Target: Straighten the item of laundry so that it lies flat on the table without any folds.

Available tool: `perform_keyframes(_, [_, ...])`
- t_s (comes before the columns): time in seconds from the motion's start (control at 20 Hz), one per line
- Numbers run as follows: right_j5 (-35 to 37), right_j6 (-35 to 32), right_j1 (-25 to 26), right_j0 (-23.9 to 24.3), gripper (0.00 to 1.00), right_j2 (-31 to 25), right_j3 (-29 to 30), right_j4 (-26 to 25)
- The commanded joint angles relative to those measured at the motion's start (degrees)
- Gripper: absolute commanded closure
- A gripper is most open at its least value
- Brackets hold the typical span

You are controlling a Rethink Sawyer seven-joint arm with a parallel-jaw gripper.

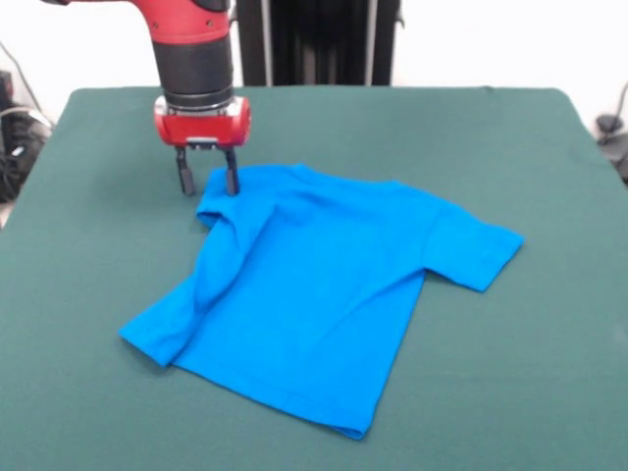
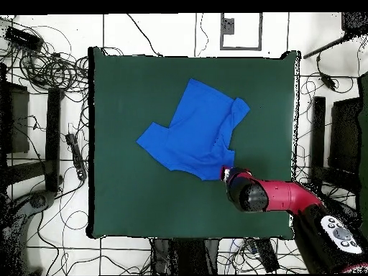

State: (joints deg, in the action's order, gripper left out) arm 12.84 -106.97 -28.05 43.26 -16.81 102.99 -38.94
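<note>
The item of laundry (image 1: 314, 294) is a bright blue T-shirt lying plain side up on the dark green table (image 1: 471, 137). Its left side is folded over in a long ridge, and one sleeve sticks out flat on the right. In the overhead view the shirt (image 2: 195, 129) lies near the table's (image 2: 129, 201) middle. My gripper (image 1: 207, 183) is open at the shirt's far left corner, one finger at the cloth's edge and the other just off it on bare felt. Nothing is held. From above, the gripper (image 2: 227, 175) sits at the shirt's lower right corner.
Cables and stands surround the table on the floor (image 2: 43, 72) in the overhead view. The red arm (image 2: 287, 195) reaches in from the lower right. Bare green felt lies all around the shirt.
</note>
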Motion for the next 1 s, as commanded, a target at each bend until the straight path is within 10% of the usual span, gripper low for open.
perform_keyframes(0.05, [-3.2,-5.0,2.9,-4.9,0.00,-0.2,5.0,-1.4])
perform_keyframes(0.45, [-4.9,-5.1,2.4,-4.5,0.00,0.0,5.8,-0.8])
perform_keyframes(0.5, [-5.3,-5.2,2.3,-4.6,1.00,0.3,5.9,-0.7])
perform_keyframes(1.0, [-3.7,-5.0,1.7,-5.9,1.00,1.3,6.2,0.3])
